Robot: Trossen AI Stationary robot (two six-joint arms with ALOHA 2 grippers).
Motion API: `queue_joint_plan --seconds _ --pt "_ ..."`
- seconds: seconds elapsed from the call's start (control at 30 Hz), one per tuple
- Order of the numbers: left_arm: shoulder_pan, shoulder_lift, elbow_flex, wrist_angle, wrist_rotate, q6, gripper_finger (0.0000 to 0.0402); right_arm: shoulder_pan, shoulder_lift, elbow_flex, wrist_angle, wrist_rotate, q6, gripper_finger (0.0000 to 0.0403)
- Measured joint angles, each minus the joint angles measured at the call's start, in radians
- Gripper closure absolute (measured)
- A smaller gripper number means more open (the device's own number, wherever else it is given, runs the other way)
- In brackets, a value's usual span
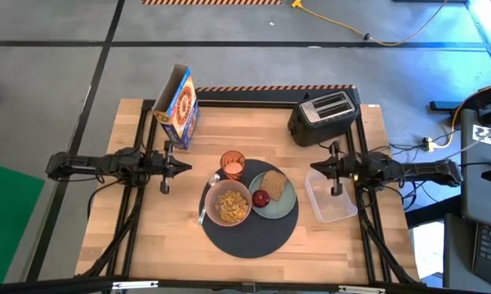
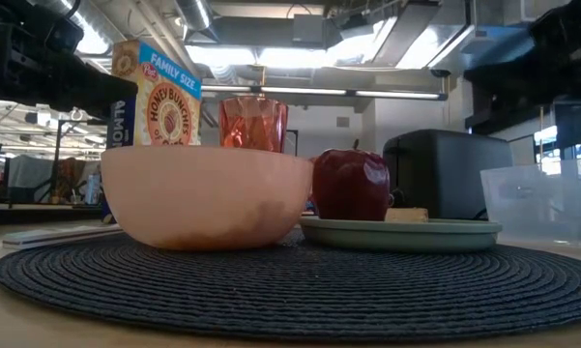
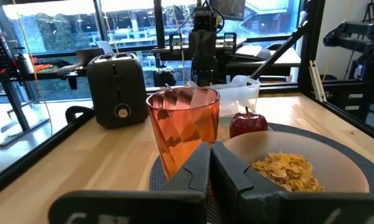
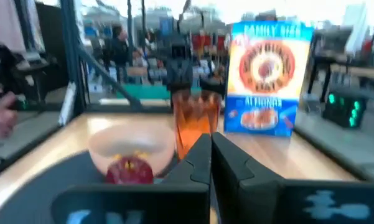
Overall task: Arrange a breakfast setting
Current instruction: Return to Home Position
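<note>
The bowl (image 1: 228, 204), plate (image 1: 285, 203) and cup (image 1: 233, 164) sit on the mat (image 1: 253, 242), mid table (image 1: 147, 241), so I judge I'm homing. The left gripper (image 1: 182, 168) and right gripper (image 1: 315, 168) flank it, fingers together, empty. Next I only need to park.

Wooden table (image 1: 237, 131) — bearing round dark grey mat (image 1: 249, 241); cereal box (image 1: 178, 108); black toaster (image 1: 325, 117); clear tub (image 1: 331, 196).

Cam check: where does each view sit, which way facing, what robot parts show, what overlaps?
High: above the table, straight down; both arms, left gripper and right gripper flanking the mat.
Low: table height, level across the mat at bowl, red fruit, toaster; arms dark overhead.
Left wrist: faces cup and toaster; own shut fingers in front.
Right wrist: faces cup and cereal box; own shut fingers in front.
Shared: both wrists see cup, bowl, fruit from opposite sides.
</note>
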Motion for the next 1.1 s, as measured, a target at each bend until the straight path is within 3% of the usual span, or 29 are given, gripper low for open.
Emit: queue_joint_plan --seconds 0.17,1.1 --pt "0.000 0.000 0.000 0.000 0.000 0.001 0.0401 0.000 -0.148 0.000 -0.069 -0.022 -0.031 0.0402" --pt "0.000 0.000 0.000 0.000 0.000 0.001 0.0401 0.000 -0.140 0.000 -0.211 -0.052 0.012 0.0402"
